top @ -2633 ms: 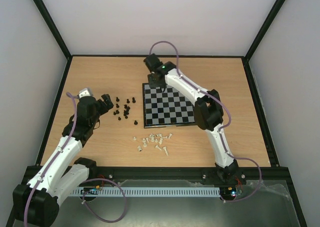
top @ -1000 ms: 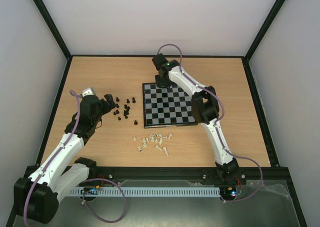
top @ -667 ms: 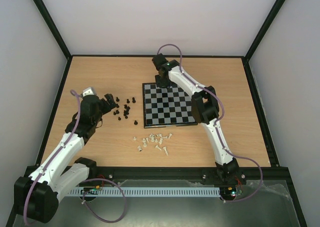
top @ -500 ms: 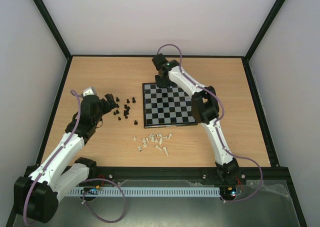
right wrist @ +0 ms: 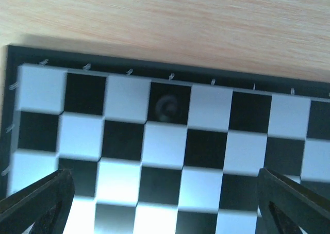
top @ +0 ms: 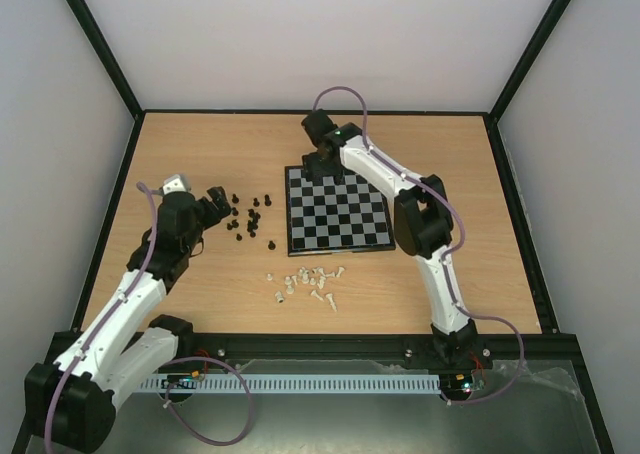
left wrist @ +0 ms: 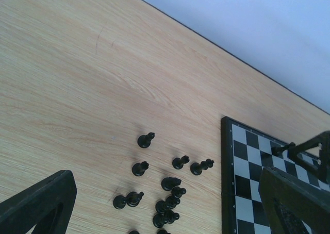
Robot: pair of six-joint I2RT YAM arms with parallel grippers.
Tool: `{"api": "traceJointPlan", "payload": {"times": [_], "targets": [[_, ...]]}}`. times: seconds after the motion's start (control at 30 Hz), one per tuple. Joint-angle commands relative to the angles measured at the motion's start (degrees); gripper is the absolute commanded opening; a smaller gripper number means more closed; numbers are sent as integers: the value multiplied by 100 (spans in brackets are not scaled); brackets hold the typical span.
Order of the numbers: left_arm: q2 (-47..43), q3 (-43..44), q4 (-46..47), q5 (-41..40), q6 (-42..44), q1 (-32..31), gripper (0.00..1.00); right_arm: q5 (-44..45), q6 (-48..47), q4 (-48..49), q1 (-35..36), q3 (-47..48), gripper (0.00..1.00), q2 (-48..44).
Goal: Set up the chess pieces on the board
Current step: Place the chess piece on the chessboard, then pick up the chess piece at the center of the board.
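Observation:
The board point(top: 345, 219) lies flat at mid-table. Loose black chess pieces point(top: 250, 217) are scattered left of it and white ones point(top: 310, 281) lie in front of it. My right gripper point(top: 322, 166) hovers over the board's far left edge, open. In the right wrist view the board point(right wrist: 206, 146) fills the frame, and one black piece point(right wrist: 167, 106) stands on a dark far-row square, free of the open right gripper point(right wrist: 165, 208). My left gripper point(top: 214, 202) is open beside the black pieces point(left wrist: 167, 193), which sit between its fingers point(left wrist: 41, 203) in the left wrist view.
Black frame rails border the wooden table point(top: 200, 154) on all sides, with white walls behind. In the left wrist view the board's left edge point(left wrist: 227, 172) is at the right, with the right arm's fingers above its far corner.
My right gripper has gone from shut to open, leaving the black piece on the far row, and its arm has shifted slightly. The left arm has barely moved.

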Motion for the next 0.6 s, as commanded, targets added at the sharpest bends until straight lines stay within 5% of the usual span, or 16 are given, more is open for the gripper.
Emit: {"api": "traceJointPlan", "payload": {"times": [0.0, 0.2, 0.57], "targets": [[-418, 45, -197, -148, 1, -26, 100, 299, 185, 236, 531, -765, 97, -1172], [-1004, 195, -670, -205, -49, -27, 99, -452, 401, 666, 1097, -1233, 80, -1478], [-2000, 149, -1221, 53, -217, -27, 100, -738, 422, 276, 1474, 181, 56, -53]]}}
